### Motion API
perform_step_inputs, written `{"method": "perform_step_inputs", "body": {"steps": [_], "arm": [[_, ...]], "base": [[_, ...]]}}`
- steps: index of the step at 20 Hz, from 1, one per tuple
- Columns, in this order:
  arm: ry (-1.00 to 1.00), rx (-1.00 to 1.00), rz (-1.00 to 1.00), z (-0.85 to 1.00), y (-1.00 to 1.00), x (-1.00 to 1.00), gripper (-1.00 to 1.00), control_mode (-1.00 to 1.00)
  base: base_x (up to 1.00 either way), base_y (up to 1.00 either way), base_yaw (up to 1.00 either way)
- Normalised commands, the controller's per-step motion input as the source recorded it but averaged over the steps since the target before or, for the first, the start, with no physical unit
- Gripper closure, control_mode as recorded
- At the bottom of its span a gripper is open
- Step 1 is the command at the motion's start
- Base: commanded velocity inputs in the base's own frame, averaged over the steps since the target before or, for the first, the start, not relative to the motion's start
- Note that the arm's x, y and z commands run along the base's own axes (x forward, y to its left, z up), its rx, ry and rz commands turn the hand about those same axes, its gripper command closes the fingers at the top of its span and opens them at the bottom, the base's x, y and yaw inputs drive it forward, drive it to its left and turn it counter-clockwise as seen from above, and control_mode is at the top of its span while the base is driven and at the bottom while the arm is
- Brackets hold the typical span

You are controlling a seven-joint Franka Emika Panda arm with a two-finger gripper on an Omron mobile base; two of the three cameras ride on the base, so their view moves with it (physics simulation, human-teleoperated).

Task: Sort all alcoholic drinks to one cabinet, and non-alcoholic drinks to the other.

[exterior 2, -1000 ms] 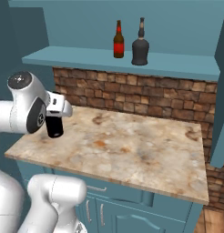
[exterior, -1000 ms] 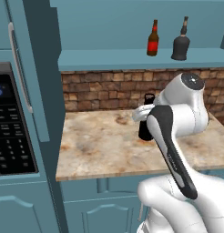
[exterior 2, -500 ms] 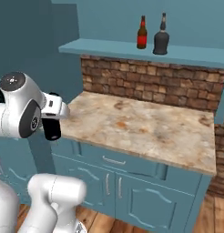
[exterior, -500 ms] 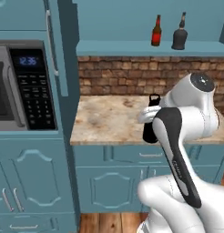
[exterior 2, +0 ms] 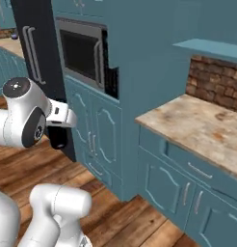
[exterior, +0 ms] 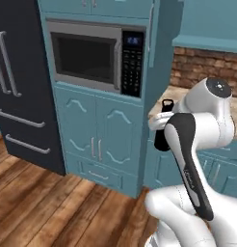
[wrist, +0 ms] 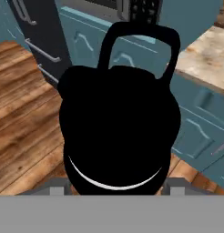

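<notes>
**A:** Closest in, what does the hand have?

**B:** The gripper point(wrist: 114, 193) is clamped on the black flask point(wrist: 118, 141). In the hand view the flask's round body sits right against the camera, with its loop-handled cap point(wrist: 139, 50) rising beyond it. From the left base view the same flask point(exterior: 162, 130) hangs upright beside the white arm, off the counter, over the wooden floor point(exterior: 53, 202).

**A:** So the step is carrying it to a cabinet?

**B:** That's my reading: a non-alcoholic drink in transit. To do it well, I'd keep the hand level so the flask stays upright, and leave the grip alone until the bottom rests on a cabinet floor.

**A:** What lies just beyond it?

**B:** The teal base units point(exterior 2: 103, 130) and the counter point(exterior 2: 202, 125), its corner near the arm (a wide swing there could clip the flask). I'd hold the load close to the body while the base turns.

**A:** And farther off?

**B:** The microwave point(exterior: 94, 60) set in the tall teal unit, and the dark fridge point(exterior: 19, 96) to its side. Which cupboard is the target, I can't tell from here, so I'd get it squarely ahead before reaching up.
</notes>
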Motion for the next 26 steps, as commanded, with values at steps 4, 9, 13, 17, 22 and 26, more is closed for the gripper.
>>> {"method": "perform_step_inputs", "body": {"steps": [4,9,13,17,22,26], "arm": [[0.0,0.0,0.0,0.0,0.0,0.0,1.0,1.0],[0.0,0.0,0.0,0.0,0.0,0.0,1.0,1.0],[0.0,0.0,0.0,0.0,0.0,0.0,1.0,1.0],[0.0,0.0,0.0,0.0,0.0,0.0,1.0,1.0],[0.0,0.0,0.0,0.0,0.0,0.0,1.0,1.0],[0.0,0.0,0.0,0.0,0.0,0.0,1.0,1.0]], "base": [[0.41,0.46,0.71],[1.0,0.0,0.62],[1.0,0.0,0.52],[1.0,0.0,0.49],[1.0,-0.01,0.48],[1.0,-0.07,0.31]]}}
